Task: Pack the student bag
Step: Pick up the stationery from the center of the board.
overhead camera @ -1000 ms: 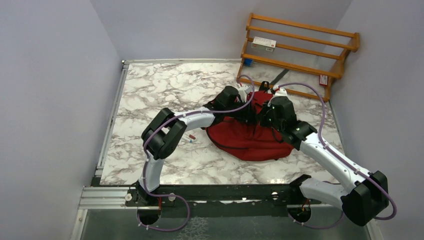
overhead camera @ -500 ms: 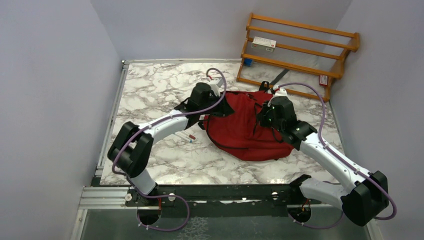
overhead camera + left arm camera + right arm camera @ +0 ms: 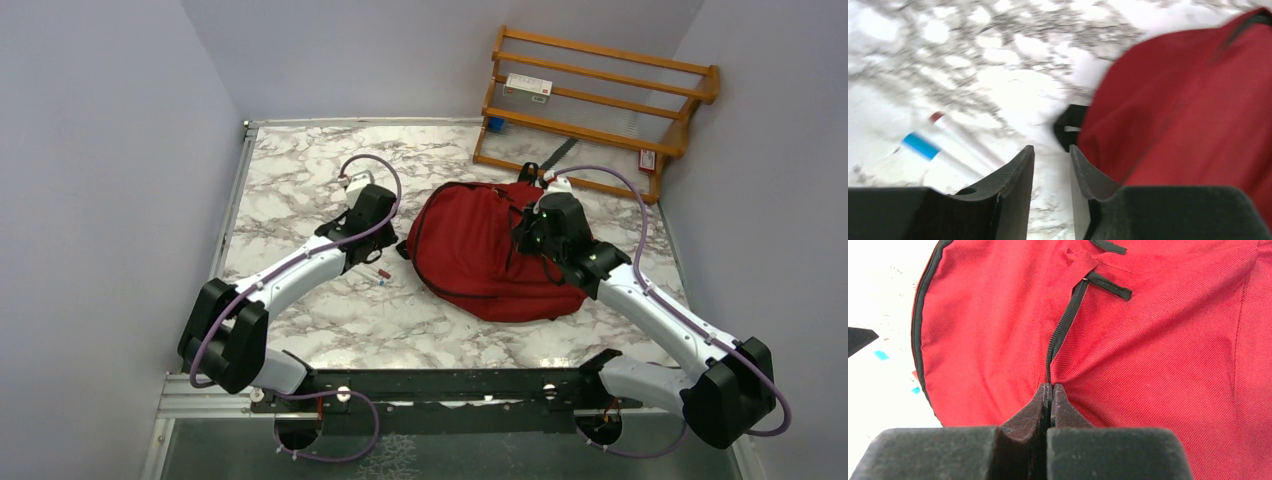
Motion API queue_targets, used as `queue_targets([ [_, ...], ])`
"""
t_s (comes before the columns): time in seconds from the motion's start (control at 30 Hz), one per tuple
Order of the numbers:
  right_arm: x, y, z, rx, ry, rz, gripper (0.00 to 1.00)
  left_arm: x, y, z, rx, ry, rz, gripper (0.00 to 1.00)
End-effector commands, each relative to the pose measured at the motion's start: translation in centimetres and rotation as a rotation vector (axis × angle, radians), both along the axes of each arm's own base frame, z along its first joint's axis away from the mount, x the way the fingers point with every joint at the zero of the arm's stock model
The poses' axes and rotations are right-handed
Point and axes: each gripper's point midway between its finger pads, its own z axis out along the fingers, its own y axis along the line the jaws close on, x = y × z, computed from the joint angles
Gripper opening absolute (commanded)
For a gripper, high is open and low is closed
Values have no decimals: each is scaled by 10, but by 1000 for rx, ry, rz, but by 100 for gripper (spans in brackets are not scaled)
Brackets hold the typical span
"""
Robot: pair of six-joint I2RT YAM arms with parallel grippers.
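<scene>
The bag point(image 3: 490, 250) lies flat on the table point(image 3: 300, 160), right of centre. The right gripper point(image 3: 1052, 387) has its jaws pressed together on a fold of red cloth, where the zipper point(image 3: 1063, 330) ends. The left gripper point(image 3: 1052, 150) has a narrow gap and holds nothing; the bag is just to its right. Two blurred pens point(image 3: 943, 137) lie near its other side, slanting toward the jaws, and the left arm is nearer. The box point(image 3: 528, 87) on the shelf point(image 3: 600, 105) has a label too small to read
</scene>
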Motion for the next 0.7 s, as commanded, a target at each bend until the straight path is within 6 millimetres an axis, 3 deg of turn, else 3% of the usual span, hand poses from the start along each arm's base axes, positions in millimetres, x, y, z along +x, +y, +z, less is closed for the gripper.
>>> queue_targets([
  [0.0, 0, 11, -1, 37, -4, 31, 1, -25, 51, -29, 132, 96, 226, 36],
  [0.2, 0, 12, -2, 38, 1, 35, 0, -37, 63, -57, 217, 199, 266, 44],
  [0.33, -2, 11, -2, 37, -1, 32, 0, -38, 71, -65, 242, 220, 308, 59],
  [0.67, -2, 10, -1, 35, -2, 30, 0, -24, 66, -74, 233, 243, 304, 59],
])
